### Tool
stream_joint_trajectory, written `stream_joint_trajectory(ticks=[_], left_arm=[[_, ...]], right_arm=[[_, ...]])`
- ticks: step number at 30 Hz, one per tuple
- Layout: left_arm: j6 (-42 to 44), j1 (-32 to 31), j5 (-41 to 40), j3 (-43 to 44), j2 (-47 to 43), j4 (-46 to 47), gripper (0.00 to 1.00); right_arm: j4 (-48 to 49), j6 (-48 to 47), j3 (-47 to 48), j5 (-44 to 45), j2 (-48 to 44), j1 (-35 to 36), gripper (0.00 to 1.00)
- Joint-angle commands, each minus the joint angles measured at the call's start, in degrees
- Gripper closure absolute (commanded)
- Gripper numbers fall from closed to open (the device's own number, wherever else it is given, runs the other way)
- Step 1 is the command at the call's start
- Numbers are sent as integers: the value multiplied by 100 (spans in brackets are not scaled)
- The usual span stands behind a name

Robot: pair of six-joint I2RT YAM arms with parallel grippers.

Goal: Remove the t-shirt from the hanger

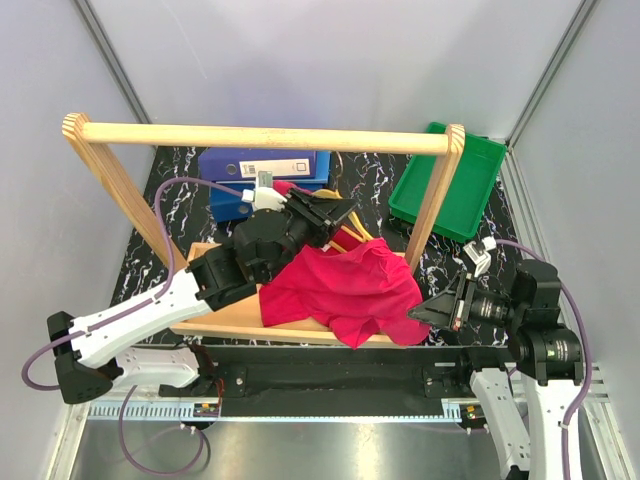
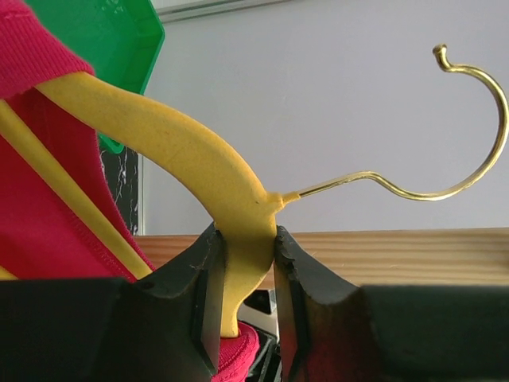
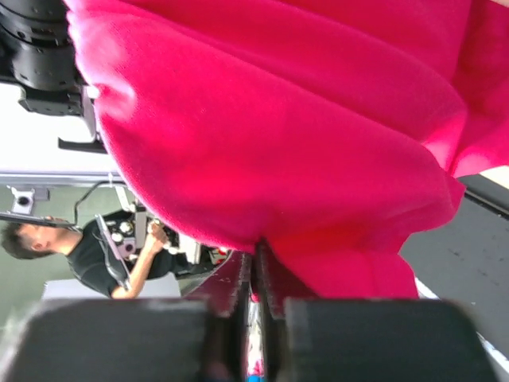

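Observation:
The crimson-pink t-shirt [image 1: 340, 285] lies crumpled over the wooden base of the rack, still draped on the yellow hanger [image 1: 355, 238]. My left gripper [image 1: 335, 212] is shut on the hanger [image 2: 183, 143] just below its gold hook [image 2: 469, 119], and both fingers press its yellow neck in the left wrist view. The t-shirt [image 2: 48, 223] hangs over the hanger's left shoulder there. My right gripper [image 1: 418, 312] is at the t-shirt's right lower edge. In the right wrist view its jaws [image 3: 256, 259] pinch a fold of the t-shirt [image 3: 278, 119], which fills most of that view.
A wooden rack stands across the table, with its rail [image 1: 260, 133] overhead and a base board [image 1: 225, 318] under the shirt. Blue binders [image 1: 262, 165] lie at the back left. A green tray [image 1: 450, 180] sits at the back right, behind the rack's right post [image 1: 435, 205].

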Motion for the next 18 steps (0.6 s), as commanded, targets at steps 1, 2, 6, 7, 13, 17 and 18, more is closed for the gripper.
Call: stream_joint_trajectory(ticks=[1, 2, 6, 7, 13, 17, 18], left_arm=[[-196, -31, -595, -92, -300, 883, 100], [-188, -23, -675, -163, -353, 954, 100], [-170, 83, -930, -234, -564, 893, 100], [-162, 100, -974, -251, -617, 894, 100], [-468, 206, -1194, -409, -784, 771, 100], [-732, 408, -1203, -375, -846, 472, 100], [-750, 495, -1203, -331, -846, 411, 100]], right_arm=[[-103, -205, 8, 40, 17, 39, 100], [-191, -249, 8, 136, 8, 39, 100], [-1086, -740, 96, 611, -27, 39, 100], [-1184, -794, 114, 681, -88, 39, 100], [-1484, -426, 333, 1551, -623, 48, 100], [-1274, 268, 281, 1974, -1160, 39, 100], [-1282, 443, 263, 2044, -1257, 39, 100]])
